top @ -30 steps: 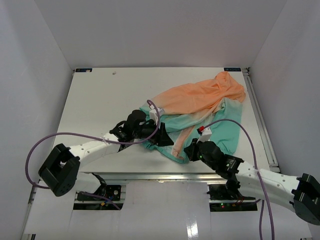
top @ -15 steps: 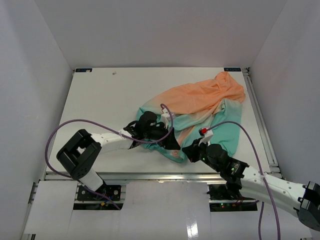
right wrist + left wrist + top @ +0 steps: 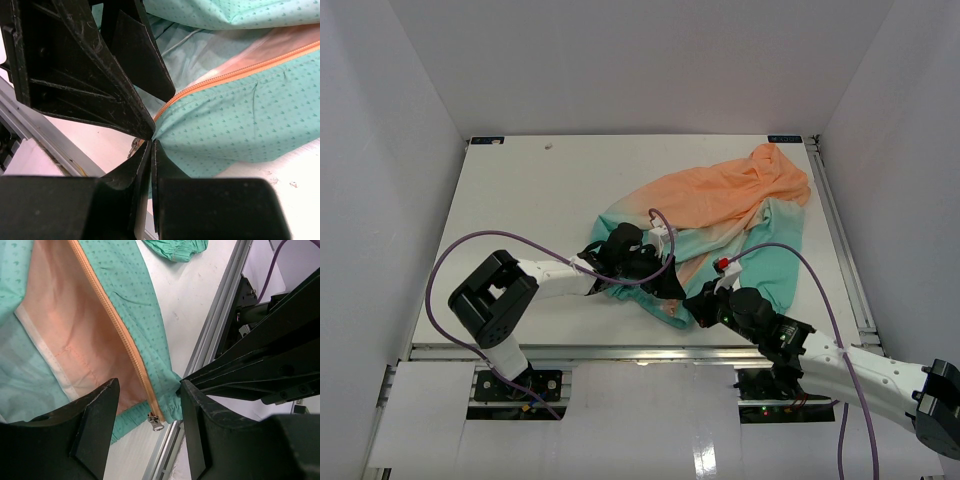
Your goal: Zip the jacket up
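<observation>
The jacket [image 3: 720, 200] lies crumpled at the table's right, orange at the back and teal toward the front. My left gripper [image 3: 665, 287] hovers over its near hem, open. In the left wrist view the orange zipper [image 3: 120, 335] runs down between my fingers [image 3: 95, 420], and its metal slider [image 3: 156, 421] hangs at the lower end, untouched. My right gripper [image 3: 695, 305] is shut on the teal hem corner beside the zipper's bottom end, fingertips [image 3: 160, 160] pressed together. The left gripper's black fingers [image 3: 75, 65] fill the upper left of the right wrist view, almost touching mine.
The hem sits close to the table's near edge, where a metal rail [image 3: 220, 315] runs. Purple cables [image 3: 470, 250] loop from both arms. White walls enclose the table [image 3: 520, 190] on three sides.
My left arm has swung right along the jacket's near hem, closing in on the right gripper. The right gripper has stayed shut on the hem, shifting slightly.
</observation>
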`<state>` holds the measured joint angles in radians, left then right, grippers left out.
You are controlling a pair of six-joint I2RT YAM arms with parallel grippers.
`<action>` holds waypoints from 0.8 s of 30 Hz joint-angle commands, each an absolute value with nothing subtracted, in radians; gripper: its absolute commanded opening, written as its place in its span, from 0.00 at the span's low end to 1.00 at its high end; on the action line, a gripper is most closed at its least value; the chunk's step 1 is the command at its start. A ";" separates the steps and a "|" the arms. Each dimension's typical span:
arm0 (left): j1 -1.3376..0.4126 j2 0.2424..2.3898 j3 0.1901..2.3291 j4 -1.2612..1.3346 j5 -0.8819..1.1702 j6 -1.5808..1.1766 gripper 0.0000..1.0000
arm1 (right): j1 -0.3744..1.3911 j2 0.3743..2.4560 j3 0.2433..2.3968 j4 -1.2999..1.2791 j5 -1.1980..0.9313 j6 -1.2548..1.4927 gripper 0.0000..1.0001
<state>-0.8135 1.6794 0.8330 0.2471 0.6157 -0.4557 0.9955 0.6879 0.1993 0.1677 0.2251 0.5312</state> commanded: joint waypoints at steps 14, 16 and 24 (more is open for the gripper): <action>-0.821 1.696 0.785 0.498 0.874 -0.628 0.42 | 1.000 0.647 0.167 0.276 0.185 0.531 0.09; -0.823 1.704 0.795 0.486 0.872 -0.633 0.38 | 1.000 0.647 0.166 0.274 0.189 0.530 0.10; -0.824 1.704 0.800 0.464 0.851 -0.655 0.00 | 1.001 0.633 0.156 0.252 0.230 0.573 0.28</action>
